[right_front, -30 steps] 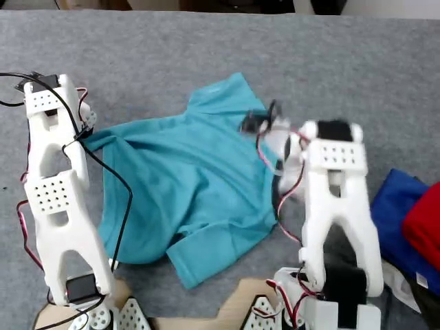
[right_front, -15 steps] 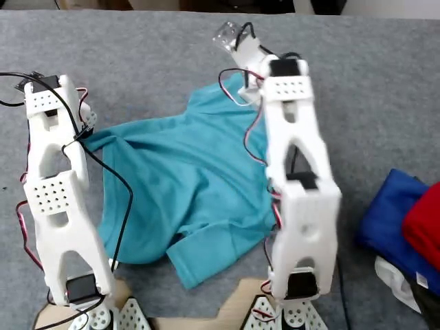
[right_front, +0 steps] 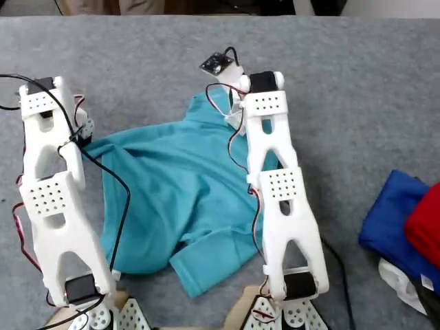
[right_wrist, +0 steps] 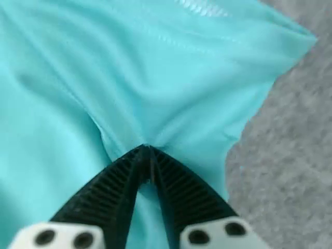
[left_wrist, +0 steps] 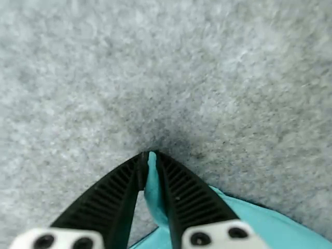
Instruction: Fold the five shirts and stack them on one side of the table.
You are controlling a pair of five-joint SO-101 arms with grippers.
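Observation:
A teal shirt (right_front: 179, 185) lies spread and creased on the grey table (right_front: 357, 82). In the high view my left gripper (right_front: 84, 134) is at the shirt's left sleeve tip. The left wrist view has that gripper (left_wrist: 149, 158) shut on a thin fold of the teal cloth (left_wrist: 244, 223), down on the table. My right gripper (right_front: 232, 103) is at the shirt's far edge, under its own arm. Its wrist view shows the right gripper (right_wrist: 145, 153) shut, pinching a ridge of the teal shirt (right_wrist: 171, 67).
A blue folded shirt (right_front: 392, 220) with a red one (right_front: 423, 223) on top sits at the table's right edge, with a white garment (right_front: 399, 278) just in front of them. Bare grey table stretches along the far side and between the right arm and that pile.
The right arm has swung from the shirt's right side up and left to its far edge and closed on the cloth. The left arm has barely shifted, still holding the sleeve.

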